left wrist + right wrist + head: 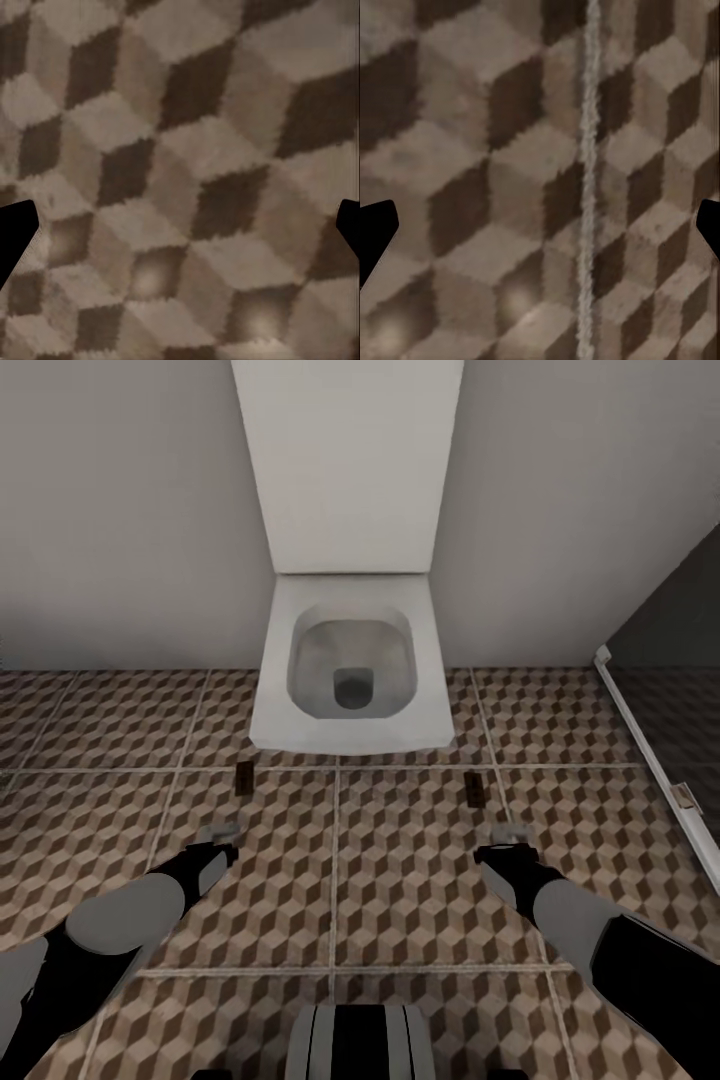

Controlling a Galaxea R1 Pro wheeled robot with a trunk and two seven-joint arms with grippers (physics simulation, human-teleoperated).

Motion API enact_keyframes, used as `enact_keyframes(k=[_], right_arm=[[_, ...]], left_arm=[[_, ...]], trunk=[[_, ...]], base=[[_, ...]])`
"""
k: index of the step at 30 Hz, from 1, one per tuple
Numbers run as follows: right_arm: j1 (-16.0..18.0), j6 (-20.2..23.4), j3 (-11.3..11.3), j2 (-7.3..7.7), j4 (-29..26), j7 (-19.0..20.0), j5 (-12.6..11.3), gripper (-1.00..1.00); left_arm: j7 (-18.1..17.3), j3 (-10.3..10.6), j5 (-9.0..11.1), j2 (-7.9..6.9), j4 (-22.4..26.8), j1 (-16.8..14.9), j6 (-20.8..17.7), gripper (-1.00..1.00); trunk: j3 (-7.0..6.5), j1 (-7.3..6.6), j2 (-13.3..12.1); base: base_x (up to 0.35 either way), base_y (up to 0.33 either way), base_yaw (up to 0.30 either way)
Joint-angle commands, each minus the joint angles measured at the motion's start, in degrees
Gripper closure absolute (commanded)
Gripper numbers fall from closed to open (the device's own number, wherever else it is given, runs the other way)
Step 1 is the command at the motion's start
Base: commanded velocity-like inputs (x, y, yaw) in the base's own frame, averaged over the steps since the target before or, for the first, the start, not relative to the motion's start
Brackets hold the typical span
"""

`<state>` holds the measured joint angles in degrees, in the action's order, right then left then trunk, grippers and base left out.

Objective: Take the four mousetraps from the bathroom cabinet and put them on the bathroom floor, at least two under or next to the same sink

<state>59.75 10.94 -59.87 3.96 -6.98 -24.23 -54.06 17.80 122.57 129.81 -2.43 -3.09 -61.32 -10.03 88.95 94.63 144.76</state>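
While both arms reach low over the cube-patterned brown, beige and white tiled bathroom floor (400, 880), the left hand (222, 838) and right hand (510, 838) stand released, empty. Just ahead of each lies a small flat tan-brown wooden mousetrap, one (243, 777) beyond the left, one (475, 789) beyond the right, long axes pointing away toward the white wall-hung toilet (350, 670). No sink nearby; no writing legible.
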Motion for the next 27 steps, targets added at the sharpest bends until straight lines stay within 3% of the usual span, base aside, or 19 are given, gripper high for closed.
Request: enact_keyframes(k=[1,7,16,27], right_arm=[[0.01,0.48,-0.46,0.05,-0.23,-0.37,-0.26,-1.0],[0.01,-0.6,-0.53,-0.12,-0.26,-0.37,-0.23,-1.0],[-0.13,-6.44,-0.66,-0.3,-0.04,-0.37,-0.08,-1.0],[-1.13,-8.63,-0.73,-0.39,0.2,-0.37,-0.04,-1.0]], left_arm=[[0.16,0.48,0.35,0.03,0.01,-0.03,-0.26,-1.0],[0.14,0.54,0.3,0.25,0.05,-0.03,-0.25,-1.0],[0.13,0.56,0.27,0.44,0.52,-0.03,-0.25,-1.0],[0.13,0.56,0.17,0.36,0.92,0.09,-0.28,-1.0]], trunk=[[-0.2,-0.03,0.0],[-1.52,-0.19,-0.08],[-3.52,-0.42,-0.2],[-5.96,-0.7,-0.35]], base=[[0.0,0.0,0.0],[0.0,0.0,0.0],[0.0,0.0,0.0],[0.0,0.0,0.0]])
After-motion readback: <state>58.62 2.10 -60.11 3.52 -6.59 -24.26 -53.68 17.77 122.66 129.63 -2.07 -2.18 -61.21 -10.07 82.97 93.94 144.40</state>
